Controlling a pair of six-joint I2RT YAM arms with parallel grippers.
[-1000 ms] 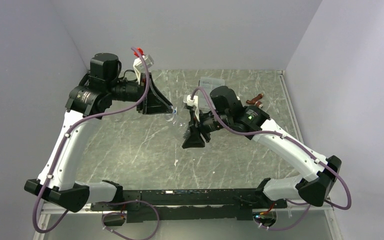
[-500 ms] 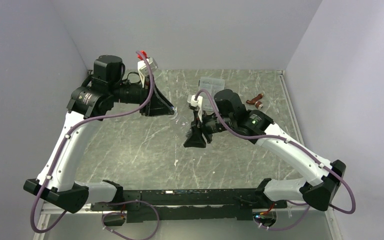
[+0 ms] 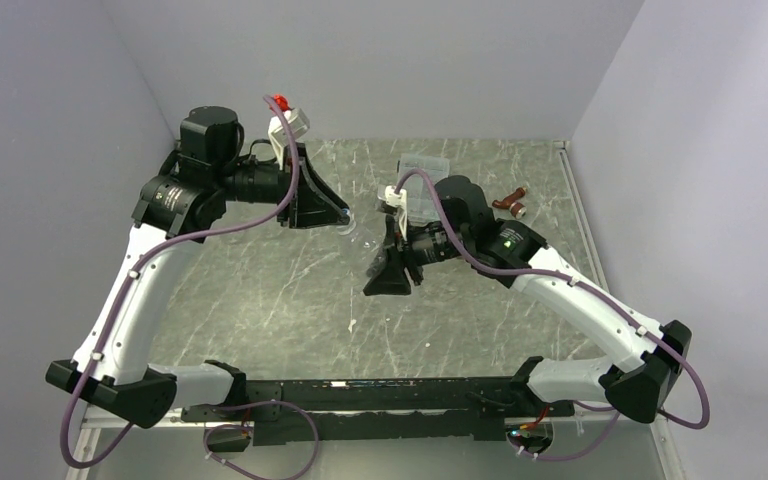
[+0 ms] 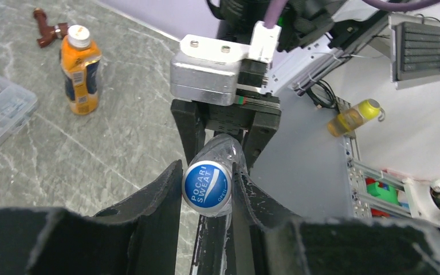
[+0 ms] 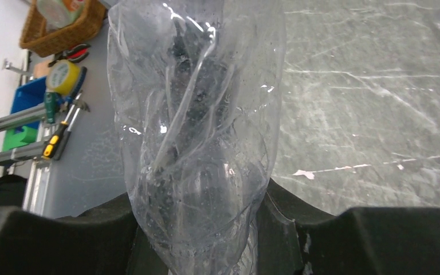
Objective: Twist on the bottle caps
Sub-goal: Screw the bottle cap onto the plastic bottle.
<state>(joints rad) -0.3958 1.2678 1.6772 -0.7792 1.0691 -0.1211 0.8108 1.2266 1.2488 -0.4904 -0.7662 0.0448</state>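
Observation:
A clear, crumpled bottle (image 5: 197, 132) hangs in the air between my two grippers, above the middle of the table (image 3: 260, 300). My right gripper (image 5: 200, 229) is shut on its body, and from above that gripper (image 3: 385, 268) sits just right of centre. A blue bottle cap (image 4: 207, 188) printed with white letters sits on the bottle's neck (image 4: 223, 150). My left gripper (image 4: 206, 192) is shut on that cap from both sides, reaching in from the left (image 3: 346, 216). An orange bottle (image 4: 80, 71) with a dark blue label and a white cap stands upright on the table.
A flat clear plastic box (image 3: 423, 165) lies at the back of the table, with a small brown piece (image 3: 510, 203) to its right. Grey walls close the table in on three sides. Tools and a basket (image 5: 63, 23) lie off the table.
My left wrist has rolled a little one way and back about the cap. The right arm has shifted slightly. Both grips have held.

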